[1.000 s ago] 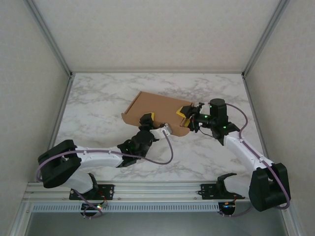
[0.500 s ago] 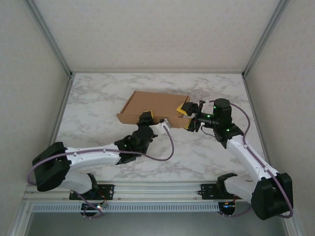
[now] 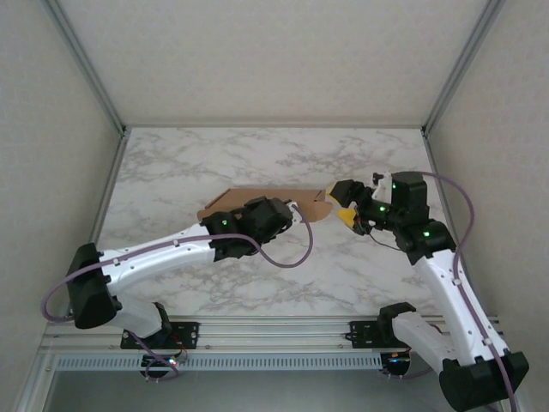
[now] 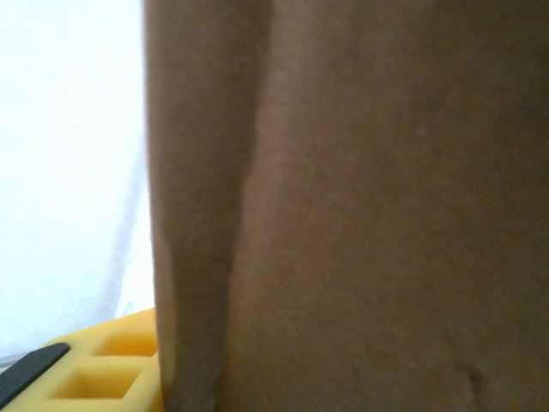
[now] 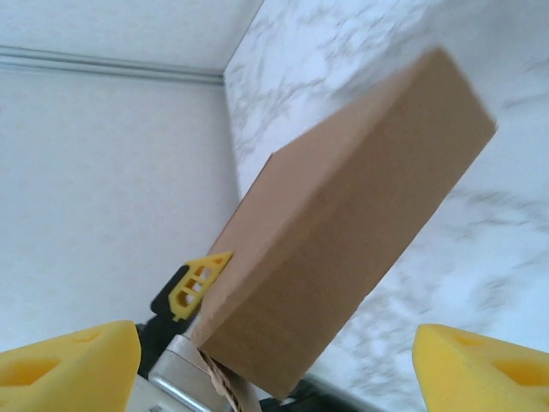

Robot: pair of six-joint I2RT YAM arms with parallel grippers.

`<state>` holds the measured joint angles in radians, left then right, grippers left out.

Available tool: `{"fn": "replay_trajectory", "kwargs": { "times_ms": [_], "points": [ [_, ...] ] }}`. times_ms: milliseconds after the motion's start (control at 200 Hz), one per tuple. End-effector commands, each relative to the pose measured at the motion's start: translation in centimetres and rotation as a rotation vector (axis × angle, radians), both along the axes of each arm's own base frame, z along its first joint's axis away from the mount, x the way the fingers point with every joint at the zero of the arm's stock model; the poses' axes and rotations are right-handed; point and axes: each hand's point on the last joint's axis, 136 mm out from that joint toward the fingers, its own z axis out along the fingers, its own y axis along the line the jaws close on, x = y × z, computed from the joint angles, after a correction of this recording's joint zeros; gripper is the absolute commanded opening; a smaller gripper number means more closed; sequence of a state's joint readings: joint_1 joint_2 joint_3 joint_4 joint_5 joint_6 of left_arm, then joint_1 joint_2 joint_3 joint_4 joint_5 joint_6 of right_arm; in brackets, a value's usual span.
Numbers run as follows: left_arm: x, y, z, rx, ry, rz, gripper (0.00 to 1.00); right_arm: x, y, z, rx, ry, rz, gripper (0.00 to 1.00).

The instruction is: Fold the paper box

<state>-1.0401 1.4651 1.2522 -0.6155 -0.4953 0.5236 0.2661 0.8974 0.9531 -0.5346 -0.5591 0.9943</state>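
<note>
The paper box (image 3: 227, 200) is being held tilted over the middle of the table (image 3: 171, 163), pinched by the left gripper (image 5: 202, 292). The right gripper (image 3: 345, 202) is being held spread just right of it. With a one-edge grip, slipping or unfolding is being risked.

left arm (image 3: 154, 257) / right arm (image 3: 455, 292): white, black joints | purple cables (image 3: 287, 266) | yellow jaws

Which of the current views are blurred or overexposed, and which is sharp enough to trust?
Left wrist: the paper box is so close it is a soft brown blur, and the background beside it is blown out white. Right wrist: the box is fairly sharp, the yellow fingertips soft. Top external: evenly lit, sharp, no glare.
</note>
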Motion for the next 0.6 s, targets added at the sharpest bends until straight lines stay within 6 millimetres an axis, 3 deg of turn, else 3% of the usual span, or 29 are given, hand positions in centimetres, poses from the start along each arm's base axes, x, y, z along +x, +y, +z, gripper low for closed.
{"fn": "replay_trajectory", "kwargs": {
  "times_ms": [0, 140, 285, 481, 596],
  "points": [
    [-4.1, 1.8, -3.9, 0.124, 0.281, 0.003, 0.36, -1.0, -3.7, -2.5, -0.273, -0.011, -0.064, 0.82],
    [-6.3, 0.7, -6.0, 0.147, 0.45, -0.048, 0.37, -0.7, -4.4, -2.4, -0.335, -0.061, -0.068, 0.81],
    [-7.2, -0.5, -8.3, 0.18, 0.559, -0.068, 0.43, -0.1, -3.0, -3.7, -0.316, -0.023, 0.009, 0.8],
    [-5.6, -2.7, -8.5, 0.156, 0.534, -0.078, 0.63, 0.4, -2.0, -4.7, -0.319, -0.022, 0.084, 0.8],
    [-3.8, -3.4, -6.8, 0.123, 0.441, -0.077, 0.67, 0.4, -1.5, -4.8, -0.315, -0.026, 0.116, 0.8]
  ]
}}
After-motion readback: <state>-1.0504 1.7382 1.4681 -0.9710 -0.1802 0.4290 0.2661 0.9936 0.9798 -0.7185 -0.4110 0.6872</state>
